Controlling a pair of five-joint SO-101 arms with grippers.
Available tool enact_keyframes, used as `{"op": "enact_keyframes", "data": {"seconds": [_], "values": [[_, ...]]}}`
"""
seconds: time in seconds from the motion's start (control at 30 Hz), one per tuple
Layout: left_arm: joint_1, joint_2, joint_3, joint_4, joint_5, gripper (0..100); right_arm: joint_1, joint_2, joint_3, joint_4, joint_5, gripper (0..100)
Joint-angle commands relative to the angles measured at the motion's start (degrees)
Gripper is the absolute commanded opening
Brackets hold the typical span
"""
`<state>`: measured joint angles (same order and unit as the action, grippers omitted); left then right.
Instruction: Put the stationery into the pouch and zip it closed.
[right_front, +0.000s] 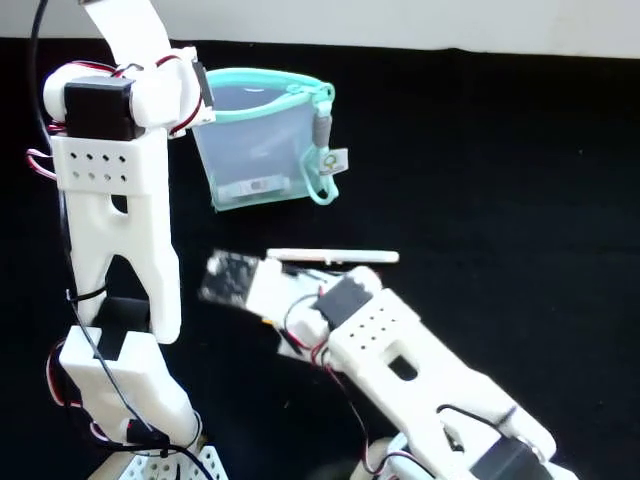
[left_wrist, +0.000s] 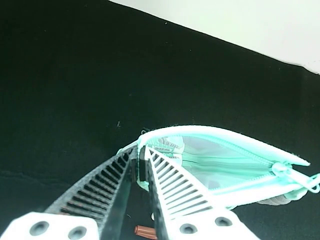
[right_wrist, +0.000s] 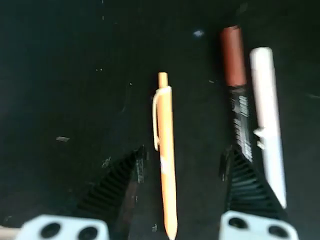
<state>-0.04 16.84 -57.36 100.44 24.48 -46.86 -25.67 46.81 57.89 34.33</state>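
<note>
Pinching the pouch (left_wrist: 220, 150) rim is the left gripper (left_wrist: 141, 156); right gripper (right_wrist: 183, 154) gapes astride orange pen (right_wrist: 165, 150).

White plastic arms (right_front: 115, 230), holes dotted across the shells, black servos (right_front: 95, 108) at the joints, red and black cables (right_front: 42, 165) looping; ribbed fingers (left_wrist: 175, 190), one dark, one white.

Work surface: a black cloth (right_front: 520, 200), matte and flat, spreading to the far edge of the table. Pale specks (right_wrist: 62, 139) lie scattered on it, one small fleck distinct among them. Beyond the far edge, a plain white band (right_front: 420, 25) meets the cloth in a straight line.
</note>
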Motion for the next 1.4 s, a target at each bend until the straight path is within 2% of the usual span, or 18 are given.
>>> {"op": "enact_keyframes", "data": {"seconds": [0.0,0.27,0.43,0.5,0.57,0.67,0.93,1.1,1.27,1.37], "values": [[0.66,0.13,0.66,0.35,-0.53,1,-0.13,3.56,5.93,-10.59,1.32,23.5],[0.40,0.13,0.66,0.35,-0.53,1,1.80,15.16,6.37,-23.08,1.32,23.5],[0.40,0.13,0.66,0.44,-0.53,1,2.33,20.44,3.12,-23.08,3.78,20.8],[0.40,0.13,0.66,0.44,-0.53,1,2.33,22.20,1.89,-22.99,3.96,12.9],[0.40,0.13,0.66,0.44,-0.53,1,2.59,23.16,0.75,-22.99,2.55,0.5],[0.40,0.13,0.66,0.53,-0.53,1,5.05,23.08,-1.89,-22.90,-0.70,0.4],[0.40,0.13,0.75,0.53,-0.53,1,11.91,13.32,-7.96,-15.60,-1.32,0.9],[0.48,0.22,0.75,0.53,-0.53,1,16.48,4.44,-18.15,-9.71,-9.67,0.8],[0.57,0.22,0.75,0.44,-0.53,1,18.15,1.27,-36.88,-1.98,-22.24,0.8],[0.57,0.22,0.75,0.44,-0.53,1,17.80,-0.22,-48.84,-0.84,-30.59,0.8]]}}
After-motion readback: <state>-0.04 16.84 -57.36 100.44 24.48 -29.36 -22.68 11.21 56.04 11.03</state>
